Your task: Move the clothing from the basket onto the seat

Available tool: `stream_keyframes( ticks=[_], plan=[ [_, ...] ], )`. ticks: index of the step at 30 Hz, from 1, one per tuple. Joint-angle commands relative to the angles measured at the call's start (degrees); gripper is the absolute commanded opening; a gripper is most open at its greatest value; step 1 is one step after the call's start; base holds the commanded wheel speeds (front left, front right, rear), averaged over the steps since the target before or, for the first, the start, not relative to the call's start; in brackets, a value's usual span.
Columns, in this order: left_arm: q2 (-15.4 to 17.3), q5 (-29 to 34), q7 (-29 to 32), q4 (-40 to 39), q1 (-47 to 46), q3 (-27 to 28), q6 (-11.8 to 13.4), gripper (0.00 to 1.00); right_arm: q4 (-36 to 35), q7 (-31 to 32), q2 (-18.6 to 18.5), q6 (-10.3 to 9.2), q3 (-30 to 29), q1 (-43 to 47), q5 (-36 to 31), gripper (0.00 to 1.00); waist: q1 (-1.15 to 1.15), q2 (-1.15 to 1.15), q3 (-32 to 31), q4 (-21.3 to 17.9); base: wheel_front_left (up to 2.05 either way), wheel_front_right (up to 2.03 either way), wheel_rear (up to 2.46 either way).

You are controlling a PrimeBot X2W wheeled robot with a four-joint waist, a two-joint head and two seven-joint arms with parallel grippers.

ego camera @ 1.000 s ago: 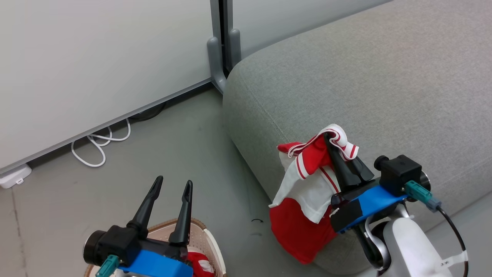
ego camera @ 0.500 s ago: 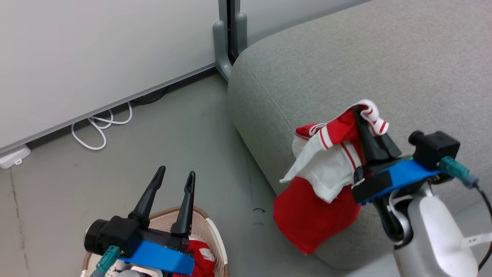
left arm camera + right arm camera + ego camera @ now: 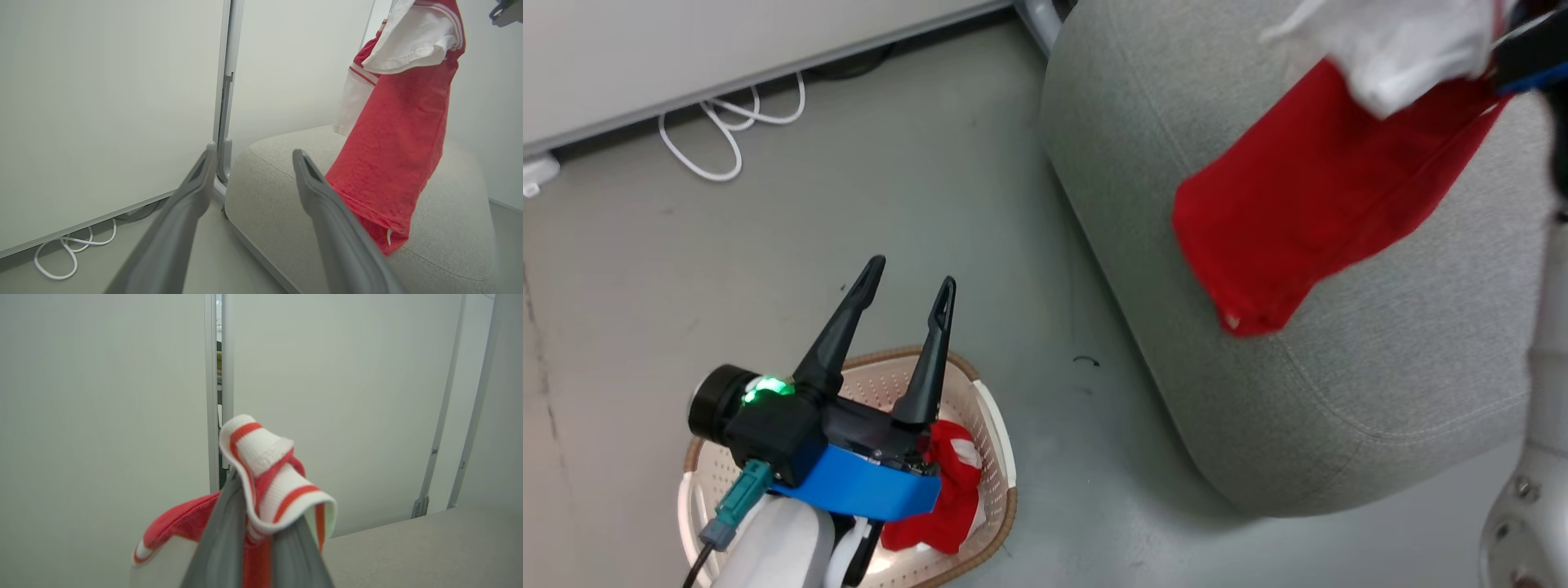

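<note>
The right hand [image 3: 257, 522] is clamping a red shirt [image 3: 1307, 204] by its striped collar, dangling it over the seat [image 3: 1380, 392], seemingly ready for release; the left hand [image 3: 912, 272] is hovering spread apart above the basket [image 3: 995, 425].

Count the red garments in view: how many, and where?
2. One garment hangs from the shut right gripper over the seat; the other garment lies in the basket, under the open left gripper. More could be hidden beneath it.
</note>
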Motion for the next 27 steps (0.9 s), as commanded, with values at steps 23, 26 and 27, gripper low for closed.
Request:
stream_keyframes(
  ticks=[23,26,27],
  plan=[
    [4.87,3.21,-0.15,-7.70,-10.84,-2.48,-0.05,1.00,15.59,0.19,-12.58,0.02,-25.72,-14.08,-9.19,0.00,-0.01,0.00,23.62,8.11,0.00,0.00,0.00],
    [5.00,3.08,-0.15,-7.42,-11.02,-3.09,-0.05,1.00,19.99,-0.04,-11.84,0.01,-26.66,-11.64,-11.30,0.00,-0.01,0.00,23.83,8.48,0.00,0.00,0.00],
    [5.03,2.96,-0.15,-7.30,-11.10,-3.28,-0.05,1.00,21.28,0.01,-11.74,0.01,-26.79,-10.92,-12.00,0.00,-0.01,0.00,23.77,8.65,0.00,0.00,0.00]
  ],
)
